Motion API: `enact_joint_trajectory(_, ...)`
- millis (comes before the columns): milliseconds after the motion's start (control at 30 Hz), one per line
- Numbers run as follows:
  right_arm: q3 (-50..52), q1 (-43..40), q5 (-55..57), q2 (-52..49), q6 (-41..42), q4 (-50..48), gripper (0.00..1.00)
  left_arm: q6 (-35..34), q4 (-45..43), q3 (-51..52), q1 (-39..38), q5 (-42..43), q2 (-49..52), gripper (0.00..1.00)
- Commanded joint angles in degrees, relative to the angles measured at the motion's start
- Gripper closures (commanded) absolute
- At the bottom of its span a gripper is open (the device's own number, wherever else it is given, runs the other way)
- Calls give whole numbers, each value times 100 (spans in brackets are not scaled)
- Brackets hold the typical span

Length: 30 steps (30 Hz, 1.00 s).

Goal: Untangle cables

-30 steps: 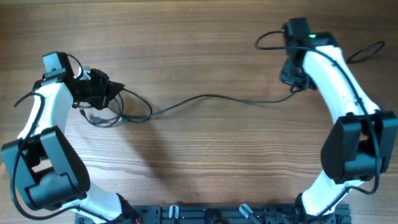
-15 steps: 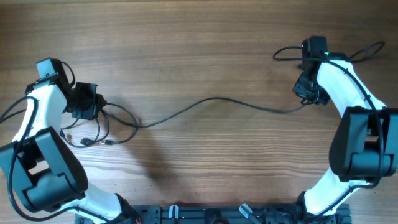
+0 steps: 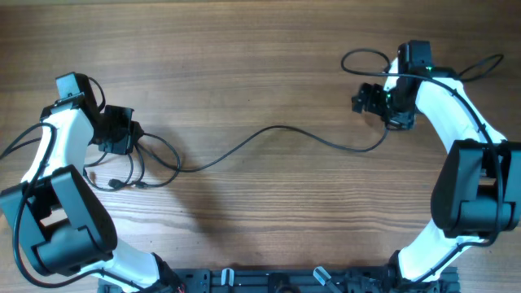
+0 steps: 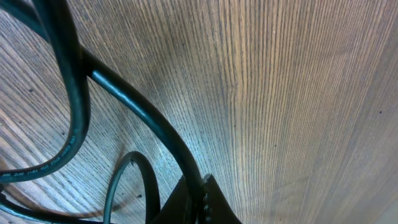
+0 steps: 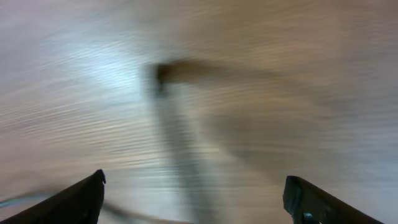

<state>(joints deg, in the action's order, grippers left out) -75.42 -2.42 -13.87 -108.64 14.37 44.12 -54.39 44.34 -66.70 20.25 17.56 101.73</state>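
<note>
Two arms, two grippers, one table; my left arm bends in from the left edge with the wrist turned toward the centre, left gripper low over the table; its jaws are pinched fully together, and the left wrist view shows a strand of the cables running straight into the closed tips, so I have hold of it there; my right arm reaches up the right side with the wrist bent leftward, right gripper with jaws spread wide and nothing between them; right wrist view is blurred, only a dark smear on the wood; cables: one long strand crosses the table from my left gripper to a curl just below my right gripper, plus a few loose loops beside and below my left gripper; can't count how many separate cords make up those loops.
</note>
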Motion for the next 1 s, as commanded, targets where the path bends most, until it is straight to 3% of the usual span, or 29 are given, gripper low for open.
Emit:
enact_joint_trajectory(0, -142, 31, -2120, 11, -389, -256, 2, -50, -17, 50, -24, -116, 50, 96)
enact_joint_trajectory(167, -595, 42, -1742, 13, -192, 46, 0, -50, -15, 50, -24, -116, 50, 96)
enact_joint_trajectory(300, -1368, 149, -2234, 20, -470, 645, 0, -52, -17, 50, -24, -114, 50, 96)
enact_joint_trajectory(433, -2094, 352, -1486, 24, -544, 1167, 0, -52, -22, 50, -24, -114, 50, 95)
enact_joint_trajectory(533, -2288, 702, -2463, 33, -1191, 1145, 0, -52, -22, 50, -24, -116, 50, 95)
enact_joint_trajectory(600, -2275, 866, -2420, 31, -1121, 1154, 0, -52, -33, 50, -24, -114, 50, 95)
enact_joint_trajectory(800, -2234, 1163, 933, 20, -74, 1526, 0, -48, -33, 50, -24, -116, 50, 95)
enact_joint_trajectory(900, -2234, 1054, 3464, 11, 1152, 2229, 0, -48, -33, 50, -24, -114, 50, 95)
enact_joint_trajectory(967, -2234, 841, 3764, 11, 1451, 2629, 0, -48, -33, 50, -22, -116, 50, 95)
